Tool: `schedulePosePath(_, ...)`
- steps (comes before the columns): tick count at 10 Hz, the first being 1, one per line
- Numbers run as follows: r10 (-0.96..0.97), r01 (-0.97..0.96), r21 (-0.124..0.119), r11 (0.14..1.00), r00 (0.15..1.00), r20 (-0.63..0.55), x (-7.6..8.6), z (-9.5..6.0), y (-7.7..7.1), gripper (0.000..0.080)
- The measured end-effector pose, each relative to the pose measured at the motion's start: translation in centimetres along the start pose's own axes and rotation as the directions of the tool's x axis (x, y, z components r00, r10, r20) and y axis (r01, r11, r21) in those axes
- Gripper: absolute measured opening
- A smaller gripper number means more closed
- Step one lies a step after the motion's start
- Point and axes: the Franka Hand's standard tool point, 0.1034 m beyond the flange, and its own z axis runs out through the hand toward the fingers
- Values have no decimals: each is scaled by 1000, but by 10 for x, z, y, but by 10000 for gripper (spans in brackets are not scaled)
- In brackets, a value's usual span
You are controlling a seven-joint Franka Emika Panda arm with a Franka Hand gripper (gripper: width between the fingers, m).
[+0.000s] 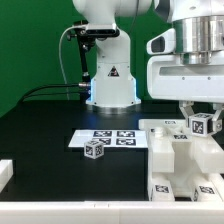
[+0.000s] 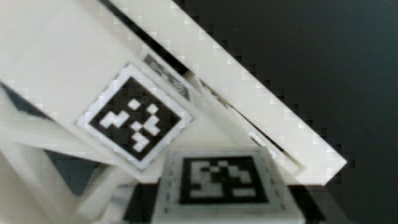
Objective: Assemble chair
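Where the black table (image 1: 40,130) meets its edge on the exterior view's right, the chair parts (image 1: 172,160) stand crowded together. They are white slabs and bars reaching toward the near corner on that side; whether they are joined or only stacked I cannot tell. The claw (image 1: 201,114) hangs above them, pointing down from the arm's big white hand. A tagged cube (image 1: 203,124) is held between its tips, above the white pile. The fingers stand on either side of that cube and pinch it, and the wrist view shows their dark pads beside it.

That wrist view is close and blurred. A slanted bar (image 2: 231,85) crosses it, a tilted tag (image 2: 137,112) sits on a white face beside the bar, and a second tag (image 2: 222,178) sits on another white face just beside the first.

Near the middle of the table lies the marker board (image 1: 110,138), flat. A loose cube (image 1: 94,150) sits at its near edge, on the board or just in front of it, well apart from the pile. The robot base (image 1: 110,78) stands at the far edge. A white piece (image 1: 5,172) shows at the near corner on the exterior view's left, cut off by the frame.
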Motion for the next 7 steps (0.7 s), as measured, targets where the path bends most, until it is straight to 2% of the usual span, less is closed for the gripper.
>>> schedulePosePath(1,-9,9,0,1000,1000,0,0,0,0,262)
schedulePosePath(2,-78,78,-4,997,997,2,0,0,0,361)
schedulePosePath(3,-181,181,-8,983,983,11,0,-2,-3,497)
schedulePosePath(4,-366,366,-5,931,931,17,1,-4,-6,497)
schedulePosePath(5,-474,474,-2,880,880,17,1,-4,-6,616)
schedulePosePath(7,-554,554,-3,833,833,17,2,-3,-5,639)
